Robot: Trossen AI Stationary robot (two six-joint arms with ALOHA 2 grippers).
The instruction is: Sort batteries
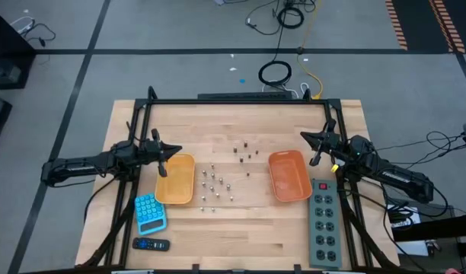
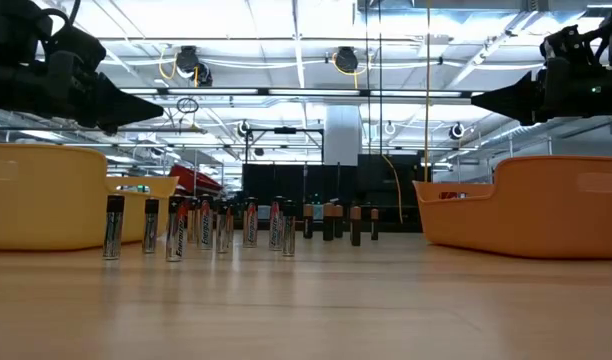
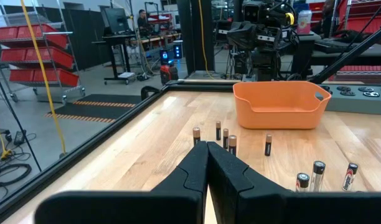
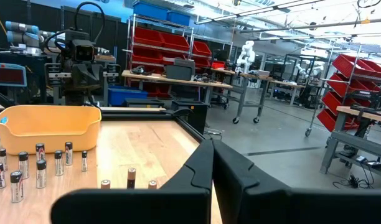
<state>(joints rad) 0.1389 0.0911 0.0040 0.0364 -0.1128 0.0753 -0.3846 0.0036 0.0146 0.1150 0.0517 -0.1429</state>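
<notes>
Several batteries stand upright on their ends on the wooden table between two orange trays. The silvery batteries (image 1: 214, 184) (image 2: 176, 228) are nearer the front edge. The dark batteries (image 1: 245, 152) (image 3: 225, 134) are farther back. The left tray (image 1: 176, 180) and the right tray (image 1: 288, 176) flank them. My left gripper (image 1: 177, 149) (image 3: 207, 147) hovers shut above the left tray's far end, pointing level toward the table's middle. My right gripper (image 1: 304, 137) (image 4: 212, 144) hovers shut by the right tray's far end. Neither gripper holds anything.
A blue calculator (image 1: 149, 213) and a black remote (image 1: 151, 244) lie at the near left. A grey power strip (image 1: 324, 224) lies along the near right edge. A black frame (image 1: 233, 101) borders the table. Bare wood stretches in front of the batteries.
</notes>
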